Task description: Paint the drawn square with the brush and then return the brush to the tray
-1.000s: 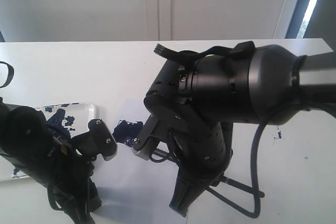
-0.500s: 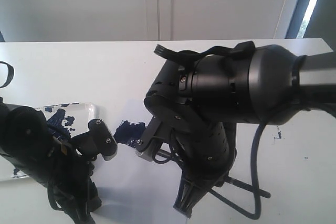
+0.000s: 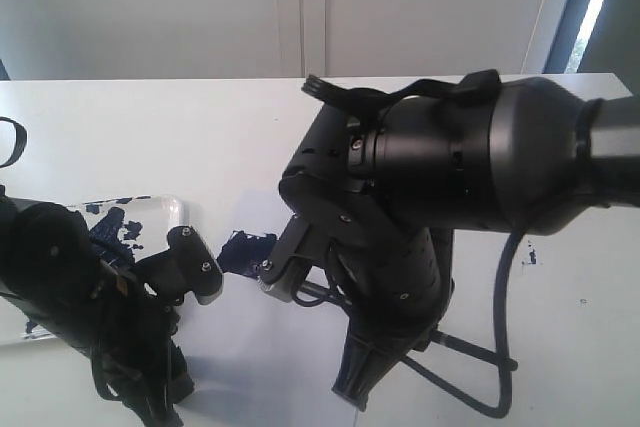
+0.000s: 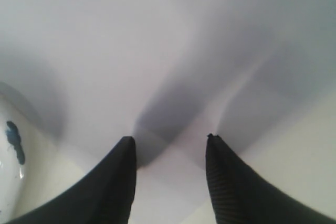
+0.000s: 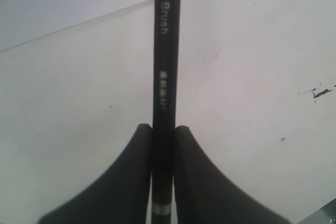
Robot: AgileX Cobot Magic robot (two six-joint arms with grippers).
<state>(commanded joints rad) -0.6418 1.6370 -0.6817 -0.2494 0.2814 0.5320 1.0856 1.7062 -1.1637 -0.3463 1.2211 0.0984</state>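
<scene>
White table (image 3: pixel 150 137); right gripper (image 5: pixel 163 128) clamps brush (image 5: pixel 167 51), left gripper (image 4: pixel 169 139) gapes empty; unseen tip may smear past square (image 3: pixel 245 249) if brush slips.

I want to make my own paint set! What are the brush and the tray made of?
The brush handle looks like painted wood or plastic, I can't tell which: smooth matte black with silver printed lettering. Its silvery band looks like metal. The tray looks like glossy clear-white plastic: shiny rounded rim, navy paint smeared on its surface.
</scene>
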